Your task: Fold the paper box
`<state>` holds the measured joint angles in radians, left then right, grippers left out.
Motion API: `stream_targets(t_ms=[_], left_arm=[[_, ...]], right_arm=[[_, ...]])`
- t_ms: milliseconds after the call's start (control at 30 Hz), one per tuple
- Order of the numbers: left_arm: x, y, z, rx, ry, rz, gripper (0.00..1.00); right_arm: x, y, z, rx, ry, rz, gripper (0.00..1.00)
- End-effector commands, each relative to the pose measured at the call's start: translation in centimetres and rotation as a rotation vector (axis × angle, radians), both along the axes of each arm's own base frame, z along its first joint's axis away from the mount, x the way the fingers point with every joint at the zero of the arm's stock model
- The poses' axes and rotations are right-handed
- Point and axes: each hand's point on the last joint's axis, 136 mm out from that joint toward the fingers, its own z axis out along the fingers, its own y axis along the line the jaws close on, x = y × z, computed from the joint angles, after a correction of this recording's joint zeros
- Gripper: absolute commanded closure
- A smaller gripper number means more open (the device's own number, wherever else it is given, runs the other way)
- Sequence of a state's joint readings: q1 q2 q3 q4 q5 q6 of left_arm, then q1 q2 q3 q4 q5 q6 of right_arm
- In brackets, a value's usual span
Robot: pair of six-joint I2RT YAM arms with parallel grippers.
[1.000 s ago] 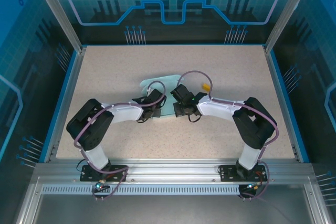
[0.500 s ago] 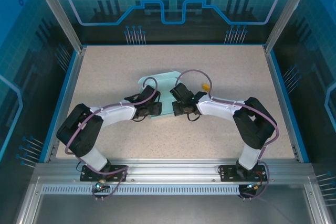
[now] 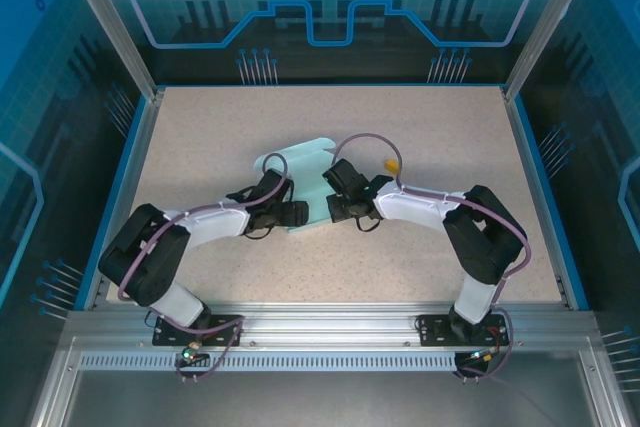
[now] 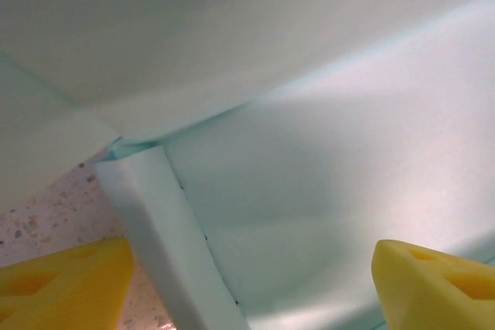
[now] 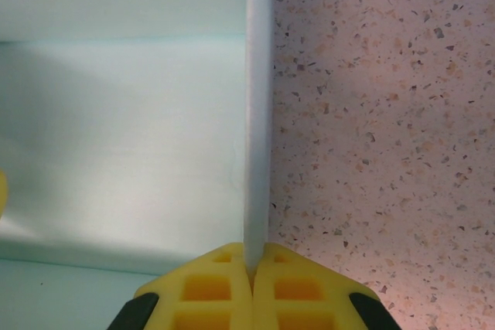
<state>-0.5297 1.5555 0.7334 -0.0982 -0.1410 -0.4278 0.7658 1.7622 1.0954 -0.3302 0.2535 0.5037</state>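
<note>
The pale-blue paper box (image 3: 305,159) is lying partly folded near the middle of the speckled worktop (image 3: 200,127). The right tool (image 5: 252,272) is pinching an upright flap of the box, its yellow fingers (image 5: 209,287) pressing together. The left tool (image 4: 247,260) is gaping wide open over a folded side wall of the box.

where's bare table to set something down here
The table is bare along the far edge beyond the paper box, down both sides, and along the near edge. Crowded centre: left gripper and right gripper meet at the box.
</note>
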Motion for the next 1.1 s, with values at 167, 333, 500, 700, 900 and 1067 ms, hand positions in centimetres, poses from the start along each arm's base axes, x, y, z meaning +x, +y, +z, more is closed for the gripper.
stream_targets(t_ms=[167,333,500,700,900,1067], left_arm=[[-0.5,0.7,1.3,-0.123,-0.033,0.059,0.12],[-1.1,1.0,1.5,-0.183,-0.029,0.075,0.10],[-1.6,0.8,2.9,-0.237,-0.051,0.042,0.08],[-2.2,1.3,4.5,-0.268,-0.081,0.045,0.06],[-2.4,1.9,5.4,-0.283,-0.092,0.048,0.06],[-2.6,2.1,6.1,-0.280,-0.107,0.041,0.07]], right_arm=[[-0.1,0.9,-0.1,0.001,0.003,0.021,0.97],[-0.2,0.9,-0.1,0.005,0.005,0.019,0.97],[-0.1,0.5,0.2,0.000,0.000,0.011,0.97],[0.3,0.0,0.7,-0.003,-0.007,0.004,0.97],[0.6,-0.5,0.9,0.001,-0.006,-0.004,0.97],[0.9,-1.5,1.3,0.005,-0.008,-0.018,0.97]])
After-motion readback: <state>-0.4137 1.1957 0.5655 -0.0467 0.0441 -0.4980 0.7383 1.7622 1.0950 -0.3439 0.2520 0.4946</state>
